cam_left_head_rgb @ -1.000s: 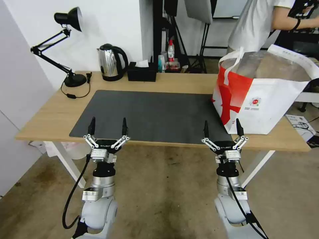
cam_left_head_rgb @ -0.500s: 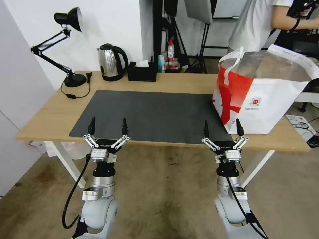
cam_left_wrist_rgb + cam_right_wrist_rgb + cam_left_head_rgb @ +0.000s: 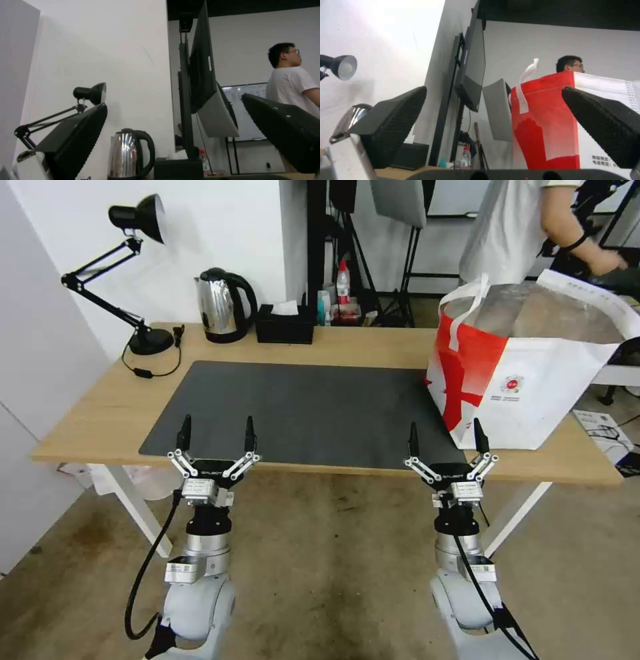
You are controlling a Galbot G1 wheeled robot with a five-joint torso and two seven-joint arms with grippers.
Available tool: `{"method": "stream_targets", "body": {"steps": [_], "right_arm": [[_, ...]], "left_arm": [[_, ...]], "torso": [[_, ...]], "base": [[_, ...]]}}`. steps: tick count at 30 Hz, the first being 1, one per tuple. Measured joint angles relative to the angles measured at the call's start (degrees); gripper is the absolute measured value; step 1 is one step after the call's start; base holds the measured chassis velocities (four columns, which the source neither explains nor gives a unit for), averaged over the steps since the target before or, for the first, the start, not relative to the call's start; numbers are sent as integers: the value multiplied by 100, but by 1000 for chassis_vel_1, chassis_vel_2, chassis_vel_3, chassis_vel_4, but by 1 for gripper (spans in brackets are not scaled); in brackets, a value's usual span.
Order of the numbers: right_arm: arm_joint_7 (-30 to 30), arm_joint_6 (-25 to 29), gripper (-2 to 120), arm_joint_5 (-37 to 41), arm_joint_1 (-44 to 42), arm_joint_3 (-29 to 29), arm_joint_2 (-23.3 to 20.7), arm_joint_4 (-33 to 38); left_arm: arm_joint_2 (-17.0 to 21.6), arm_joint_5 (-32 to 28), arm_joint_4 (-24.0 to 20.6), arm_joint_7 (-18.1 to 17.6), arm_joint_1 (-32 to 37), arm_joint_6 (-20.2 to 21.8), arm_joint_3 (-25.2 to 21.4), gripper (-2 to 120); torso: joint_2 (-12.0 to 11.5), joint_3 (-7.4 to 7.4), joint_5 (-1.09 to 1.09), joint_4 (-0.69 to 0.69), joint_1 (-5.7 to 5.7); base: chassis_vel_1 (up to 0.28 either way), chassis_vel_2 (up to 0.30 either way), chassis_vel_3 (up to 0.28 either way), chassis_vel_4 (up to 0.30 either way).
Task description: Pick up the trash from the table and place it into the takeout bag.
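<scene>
On the table (image 3: 100,420), the takeout bag (image 3: 533,380) stands upright, mouth up.

— What stands along the back edge?
— A black desk lamp (image 3: 133,267) with a jointed arm at the far left corner, its cord (image 3: 150,370) trailing beside the base. Next to it a steel kettle (image 3: 223,305), then a black tissue box (image 3: 285,323) just beside that.
— And behind?
— A red-capped bottle (image 3: 343,280) near dark stands, and a whiteboard (image 3: 248,110) on the far wall.
</scene>
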Motion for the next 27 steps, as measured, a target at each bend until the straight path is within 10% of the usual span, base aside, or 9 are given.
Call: {"method": "stream_targets", "body": {"steps": [27], "right_arm": [[0, 0, 100, 0, 0, 0, 0, 0]], "left_arm": [[0, 0, 0, 0, 0, 0, 0, 100]], "torso": [[1, 0, 0, 0, 0]], "base": [[0, 0, 0, 0]]}}
